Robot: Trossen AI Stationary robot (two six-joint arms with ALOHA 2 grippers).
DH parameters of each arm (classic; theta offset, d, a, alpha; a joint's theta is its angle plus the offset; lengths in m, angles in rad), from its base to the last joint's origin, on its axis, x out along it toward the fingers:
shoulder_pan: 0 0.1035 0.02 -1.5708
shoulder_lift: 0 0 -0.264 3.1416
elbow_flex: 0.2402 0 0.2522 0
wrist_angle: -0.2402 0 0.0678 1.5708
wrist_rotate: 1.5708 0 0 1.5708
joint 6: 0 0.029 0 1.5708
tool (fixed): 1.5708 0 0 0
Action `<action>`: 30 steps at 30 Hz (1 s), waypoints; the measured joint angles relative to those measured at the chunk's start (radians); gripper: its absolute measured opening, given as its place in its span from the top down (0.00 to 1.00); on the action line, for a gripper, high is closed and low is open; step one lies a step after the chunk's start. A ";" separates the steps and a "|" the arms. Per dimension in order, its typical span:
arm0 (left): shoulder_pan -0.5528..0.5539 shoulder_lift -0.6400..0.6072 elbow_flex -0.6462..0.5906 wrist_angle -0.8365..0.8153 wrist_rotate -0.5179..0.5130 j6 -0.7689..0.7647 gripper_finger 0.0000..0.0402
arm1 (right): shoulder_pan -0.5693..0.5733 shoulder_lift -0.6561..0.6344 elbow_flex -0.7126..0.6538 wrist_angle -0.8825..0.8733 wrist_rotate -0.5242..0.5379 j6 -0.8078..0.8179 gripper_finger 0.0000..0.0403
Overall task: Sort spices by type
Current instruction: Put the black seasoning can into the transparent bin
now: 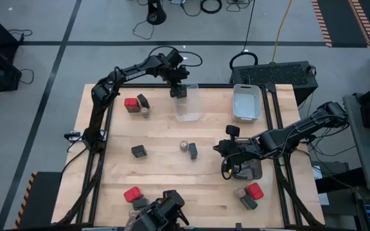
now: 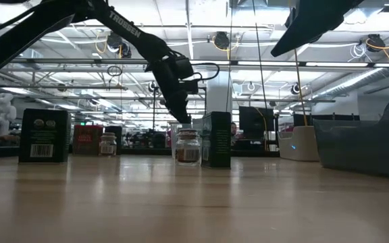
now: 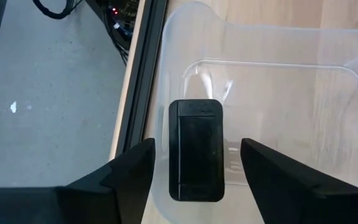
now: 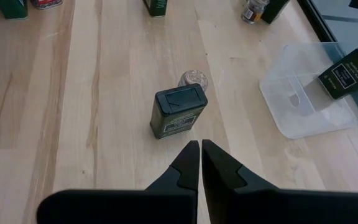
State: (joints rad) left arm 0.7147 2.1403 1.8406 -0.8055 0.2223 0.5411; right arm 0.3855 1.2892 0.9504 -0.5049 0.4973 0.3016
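My left gripper [image 3: 197, 144] hangs open over the far end of a clear bin [image 1: 186, 108]. A dark boxy tin [image 3: 196, 149] sits between its fingers with a gap on each side. I cannot tell whether the tin rests on the bin's floor. The right wrist view shows this tin [image 4: 345, 74] tilted at the bin's far rim. My right gripper [image 4: 200, 144] is shut and touches nothing, held above the table to the right of a dark tin [image 4: 179, 112] and a small jar [image 4: 194, 78].
Spices stand in groups: a red tin [image 1: 131, 104], dark tin and jar at far left, a lone dark tin [image 1: 139, 151], a red tin [image 1: 132, 194] at near left, another red tin [image 1: 255, 190] at near right. A white bin [image 1: 245, 102] and a dark bin [image 1: 249, 169] stand at right.
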 joint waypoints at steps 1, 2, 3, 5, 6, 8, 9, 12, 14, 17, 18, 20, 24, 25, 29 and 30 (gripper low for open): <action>0.000 0.000 0.010 -0.015 0.000 0.007 0.39 | 0.000 0.000 0.000 0.000 0.000 0.000 1.00; -0.001 0.000 0.022 -0.030 0.000 0.014 0.39 | 0.000 0.000 0.000 0.000 0.000 0.000 1.00; -0.003 0.000 0.035 -0.047 -0.001 0.015 0.39 | 0.000 0.000 0.000 0.000 0.000 0.000 1.00; -0.006 -0.005 0.061 -0.089 0.000 0.015 0.39 | 0.000 0.000 0.000 0.000 0.000 0.000 1.00; -0.008 -0.010 0.073 -0.114 0.001 0.015 0.39 | 0.000 0.000 0.000 0.000 0.000 0.000 1.00; -0.017 -0.027 0.095 -0.151 0.003 0.016 0.39 | 0.000 0.000 0.000 0.000 0.000 0.000 1.00; -0.022 -0.043 0.099 -0.169 0.006 0.016 0.39 | 0.000 0.000 0.000 0.000 0.000 0.000 1.00; -0.045 -0.093 0.101 -0.242 0.040 0.008 0.39 | 0.000 0.000 0.000 0.000 0.000 -0.001 1.00; -0.067 -0.124 0.101 -0.309 0.076 -0.006 0.39 | 0.000 0.000 0.000 0.002 0.000 -0.003 1.00; -0.106 -0.176 0.100 -0.406 0.090 -0.027 0.39 | 0.000 0.000 0.000 0.002 0.000 -0.016 1.00; -0.121 -0.195 0.092 -0.423 0.090 -0.039 0.39 | 0.000 0.000 0.000 0.002 0.000 -0.021 1.00; -0.148 -0.237 0.064 -0.438 0.097 -0.082 0.39 | 0.000 0.000 0.000 0.000 0.000 -0.026 1.00; -0.196 -0.358 -0.069 -0.440 0.147 -0.160 0.39 | 0.001 0.000 0.000 -0.020 0.000 -0.026 1.00; -0.210 -0.397 -0.115 -0.430 0.145 -0.188 0.39 | 0.002 0.000 0.000 -0.030 0.000 -0.026 1.00; -0.276 -0.581 -0.328 -0.326 0.131 -0.334 0.39 | 0.003 0.000 0.000 -0.064 0.000 -0.045 1.00; -0.298 -0.630 -0.377 -0.297 0.115 -0.375 0.39 | 0.003 0.000 0.000 -0.066 0.000 -0.057 1.00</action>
State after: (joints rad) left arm 0.4170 1.5102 1.4633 -1.1022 0.3370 0.1659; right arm 0.3882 1.2892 0.9504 -0.5708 0.4969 0.2443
